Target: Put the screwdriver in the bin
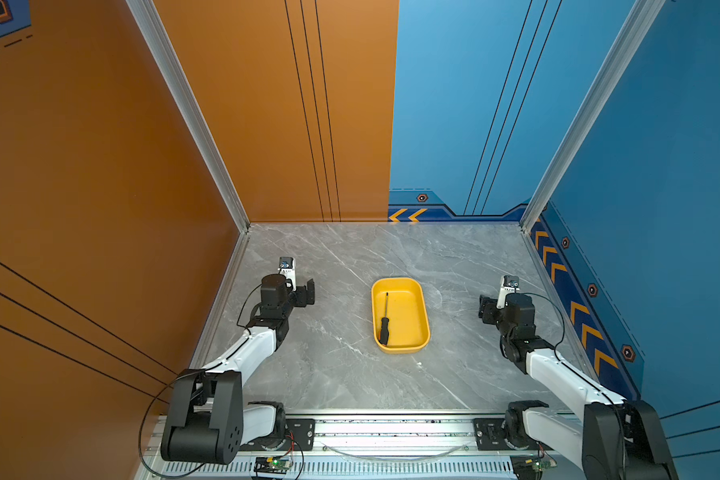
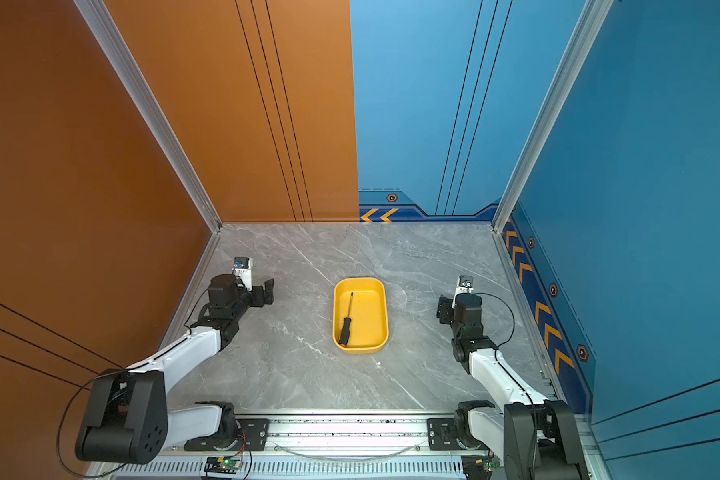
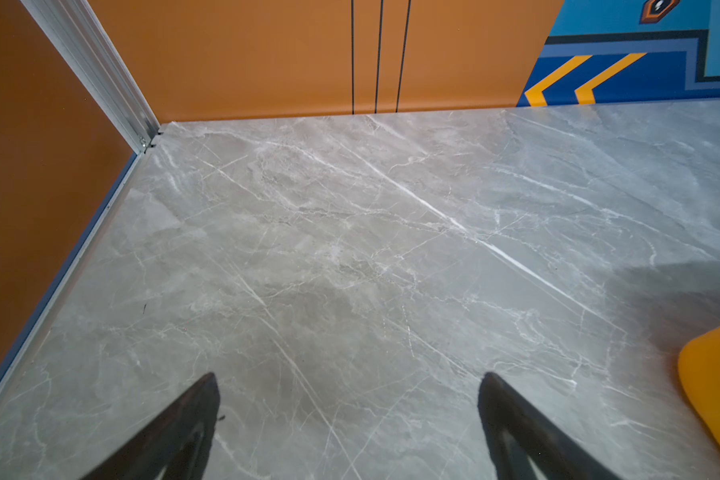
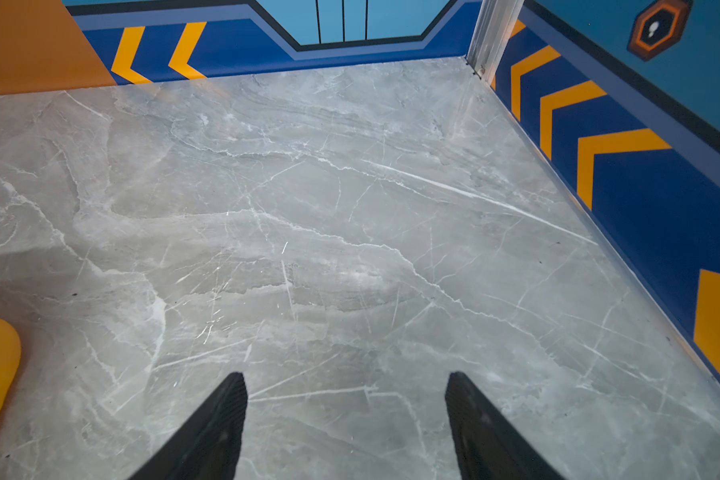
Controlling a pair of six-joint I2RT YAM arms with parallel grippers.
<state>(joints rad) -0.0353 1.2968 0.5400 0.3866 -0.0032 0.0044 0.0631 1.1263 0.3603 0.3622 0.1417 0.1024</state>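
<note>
left hand (image 3: 350,376) released | right hand (image 4: 346,376) released | black-handled screwdriver (image 1: 384,320) inside yellow bin (image 1: 409,318)

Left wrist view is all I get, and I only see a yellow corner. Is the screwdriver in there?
Observer: Yes, the screwdriver lies inside the bin, along its left side.
Operator: Which way does it point?
Observer: Tip at the far end, handle at the near end.
Operator: Is the other claw holding anything?
Observer: No, the right gripper is open and empty, off to the bin's right.
</note>
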